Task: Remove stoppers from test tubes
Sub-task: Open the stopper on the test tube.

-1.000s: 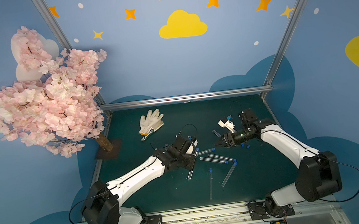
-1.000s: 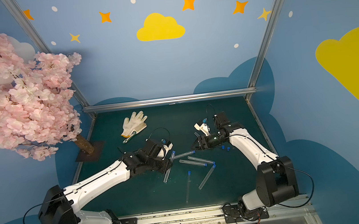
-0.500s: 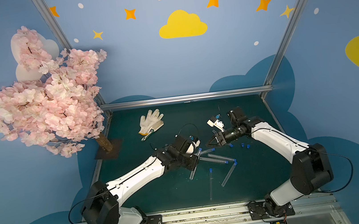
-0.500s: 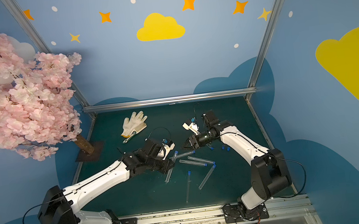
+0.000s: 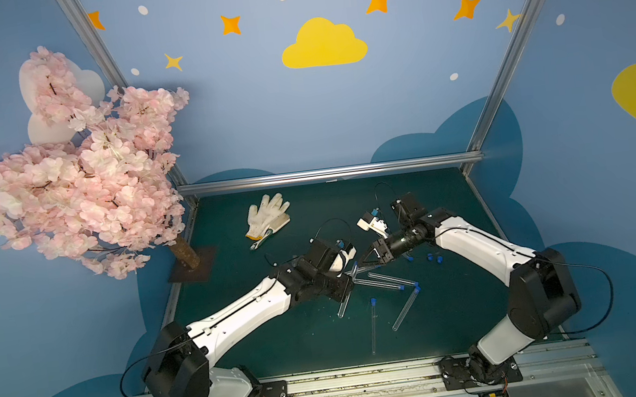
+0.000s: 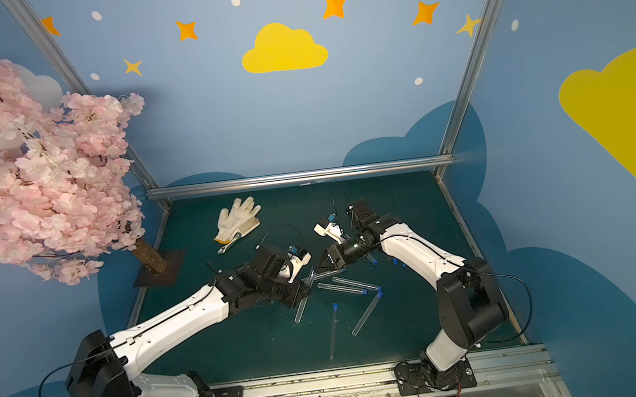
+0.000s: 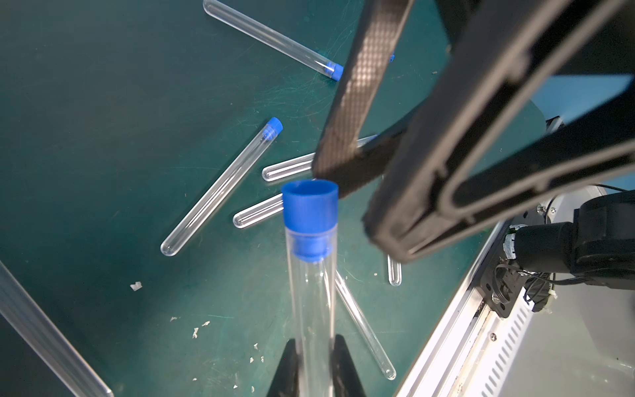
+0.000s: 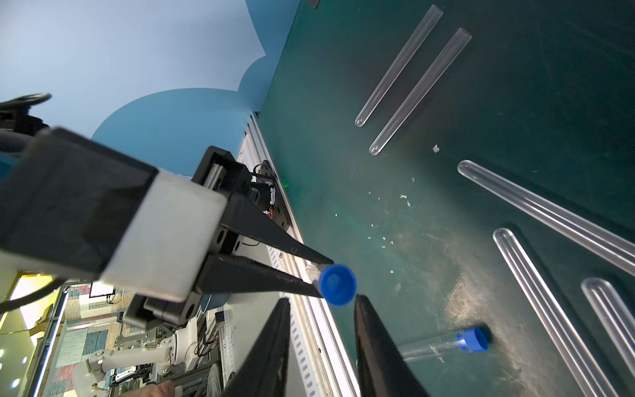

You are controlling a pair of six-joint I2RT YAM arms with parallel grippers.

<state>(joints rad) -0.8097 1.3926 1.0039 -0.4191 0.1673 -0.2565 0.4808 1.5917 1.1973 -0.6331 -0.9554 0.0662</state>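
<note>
left hand: clamped tight on a test tube. I see a finger on each side of the glass, near the middle of the body, and the tube is tilted up off the table.
stopper: bright blue and seated in the mouth of that held tube, its flared top standing above the glass.
right hand: jaws partly open, wider than the stopper, and it has hold of nothing. Its tips sit right at the plug. One fingertip is at the rim, but I can't tell if it's touching.
where this is: on the arm-base side of the white glove, well apart from it, with the two hands meeting nose to nose.
other tubes: lying flat on the table, farther from the glove than the held one. Several are plugged blue, and at least two show bare open mouths in the right wrist view.
loose stoppers: a few blue bits on the table, past the right arm from the glove.
white flecks: scattered on the green near the tubes.
</note>
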